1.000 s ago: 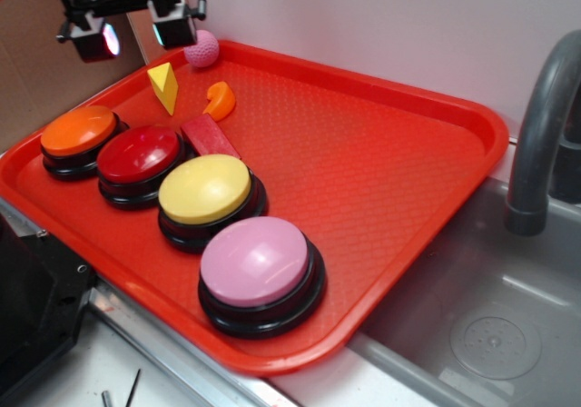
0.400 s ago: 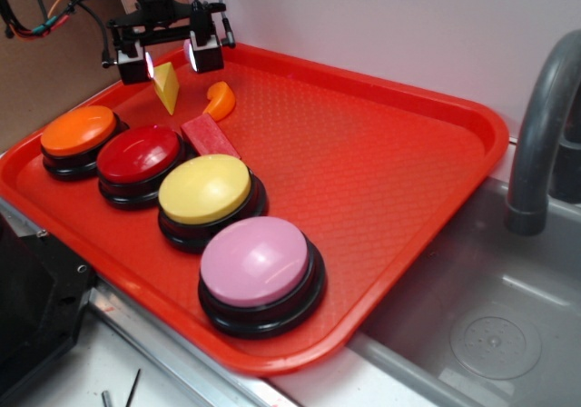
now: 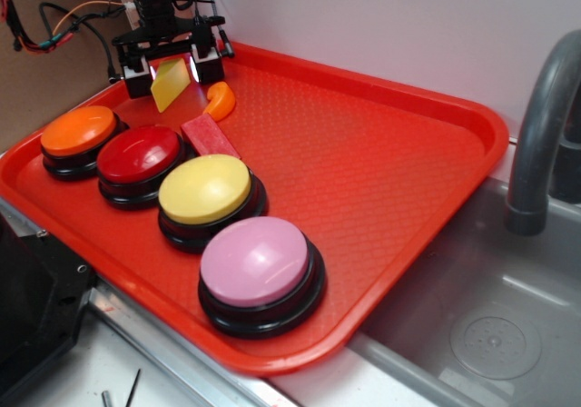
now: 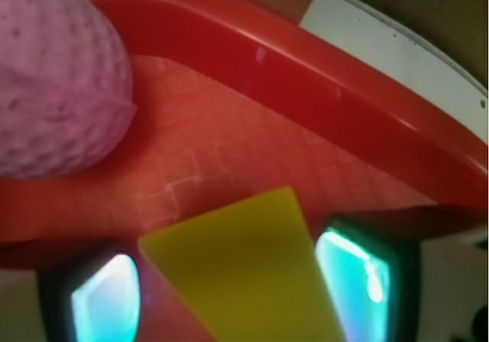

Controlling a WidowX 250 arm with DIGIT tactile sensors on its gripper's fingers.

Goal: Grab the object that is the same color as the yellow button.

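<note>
Already your pincer (image 3: 171, 67) straddles the yellow wedge (image 3: 170, 83) at the tray's (image 3: 381, 143) far-left corner; its jaws stand open, gripping nothing yet. From the wrist view the wedge (image 4: 244, 269) sits squarely between both pads, so close straight in.

Small yellow wedge (image 3: 170, 84) tilted at tray's back, yellow button (image 3: 205, 189) in front
</note>
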